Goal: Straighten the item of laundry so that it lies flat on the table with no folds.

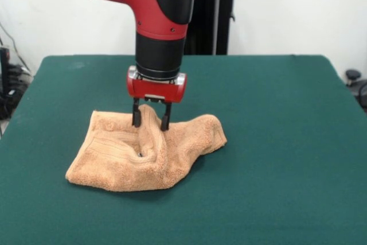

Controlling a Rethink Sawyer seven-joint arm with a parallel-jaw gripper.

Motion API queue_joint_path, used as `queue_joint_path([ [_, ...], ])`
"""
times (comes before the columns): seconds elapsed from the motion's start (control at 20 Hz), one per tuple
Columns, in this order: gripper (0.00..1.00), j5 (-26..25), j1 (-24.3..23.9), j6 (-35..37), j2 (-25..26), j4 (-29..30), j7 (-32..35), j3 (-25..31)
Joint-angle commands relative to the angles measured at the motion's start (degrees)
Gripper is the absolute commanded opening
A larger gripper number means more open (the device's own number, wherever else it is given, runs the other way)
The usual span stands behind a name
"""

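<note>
Green felt covers the desk (275, 142), which fills most of the front view and is far bigger than anything lying on it. From above, the red and black arm (155, 4) is brought straight down over the left-centre of the surface. Below it, the tan terry towel (114, 162) is seen crumpled rather than spread: its near-left part lies low on the felt, a rounded lobe is pushed out to the right, and a raised ridge is drawn up through the middle. A woven band can be made out across the left part, bent by the creases. The tool (151, 120) is set down on that ridge, its two dark fingers (136, 117) standing either side of the raised fold and not yet closed on it, so the towel is judged not to be grasped yet. Little of the task can be counted as done: folds and bunching are left everywhere, no edge is pulled straight, and the whole cloth has yet to be drawn out flat.
</note>
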Motion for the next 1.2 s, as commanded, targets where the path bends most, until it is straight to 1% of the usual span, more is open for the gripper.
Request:
queue_joint_path([
  [0.05, 1.0, -1.15, 2.73, 1.69, 1.27, 0.67, 7.1, 2.71],
  [0.1, 0.0, -1.11, 2.83, 1.67, 1.24, 0.69, 7.18, 2.59],
  [0.55, 0.0, -1.32, 3.69, 1.11, 1.21, 0.19, 7.31, 1.74],
  [0.75, 0.0, -1.11, 3.29, 1.05, 1.52, 0.12, 7.3, 2.12],
  [0.9, 0.0, -1.15, 3.27, 1.65, 0.78, 0.25, 7.05, 2.1],
  [1.0, 0.0, -0.93, 3.14, 3.21, -1.11, 0.99, 6.76, 2.29],
  [1.2, 0.0, 0.21, 3.31, 10.31, -8.4, 3.38, 5.62, 2.77],
])
